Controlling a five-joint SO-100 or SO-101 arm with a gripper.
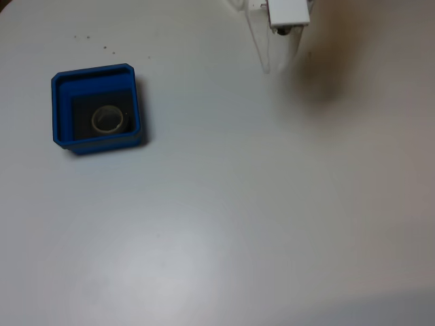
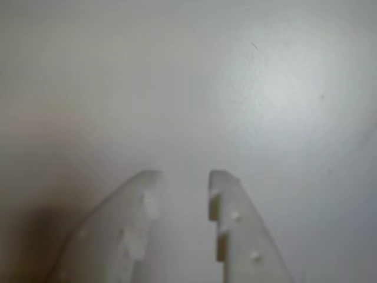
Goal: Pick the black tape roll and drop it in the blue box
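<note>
Tape roll: you are looking at the black tape roll (image 1: 108,119) lying flat on the dark floor of the blue box (image 1: 60,109), its pale core ring facing up in the fixed view. It is sitting slightly right of the floor's centre, near the box's right wall.

Blue box: it is resting on the white table (image 1: 238,224) at the left side of the fixed view, upright, rim unobstructed.

Claw: your gripper (image 2: 184,177) is showing in the wrist view as two white fingers (image 2: 235,224) rising from the bottom edge, tips parted by a narrow gap. The jaws are standing released, with nothing between them but bare table.

Arm: in the fixed view a white part of the arm (image 1: 289,13) is reaching in at the top edge, right of centre, and casting a soft shadow on the table below it.

Roll relative to claw: the roll is lying well apart from the arm, far to its left and lower in the fixed view. You are not touching it.
</note>
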